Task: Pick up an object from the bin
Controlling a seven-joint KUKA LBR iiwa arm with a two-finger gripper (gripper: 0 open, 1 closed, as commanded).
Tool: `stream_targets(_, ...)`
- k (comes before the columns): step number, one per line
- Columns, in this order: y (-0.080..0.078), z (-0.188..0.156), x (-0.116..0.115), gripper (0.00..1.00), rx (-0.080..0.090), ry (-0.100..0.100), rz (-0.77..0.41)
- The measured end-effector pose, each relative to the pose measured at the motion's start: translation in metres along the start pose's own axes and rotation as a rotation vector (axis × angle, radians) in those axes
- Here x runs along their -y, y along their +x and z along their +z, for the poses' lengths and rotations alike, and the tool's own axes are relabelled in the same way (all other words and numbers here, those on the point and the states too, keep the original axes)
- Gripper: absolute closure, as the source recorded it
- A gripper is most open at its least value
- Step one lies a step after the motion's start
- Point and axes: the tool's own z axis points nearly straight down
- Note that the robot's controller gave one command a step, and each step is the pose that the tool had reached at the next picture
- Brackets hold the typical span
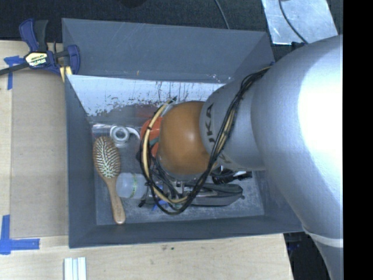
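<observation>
One arm (291,127) reaches into the grey metal bin (78,156) from the right of the camera view. Its wrist points down toward the bin floor. An orange cover (180,136) sits over the wrist, and black and yellow cables (152,182) loop round it. The pincer (175,186) lies low under this cover, near the middle of the floor. Whether it is open, closed or gripping something cannot be told, because the cover and cables hide it. What lies straight beneath it is hidden in the same way.

Several loose things lie close by. Left of the pincer is a wooden hairbrush (108,167), bristles up, with its handle running toward the near wall. Between the hairbrush and the pincer lies a pale round thing (125,185), touching the handle or just beside it. Farther left and toward the far wall lies a grey ring (120,134), just past the brush head. Right of the pincer, black flat things (224,192) lie on the floor, partly under the arm.
</observation>
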Motion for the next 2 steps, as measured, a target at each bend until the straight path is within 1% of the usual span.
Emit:
stream_targets(1,0.003,-0.024,0.002,1.00,-0.011,0.005,0.001)
stream_targets(2,0.001,-0.056,0.001,1.00,-0.005,0.003,0.001)
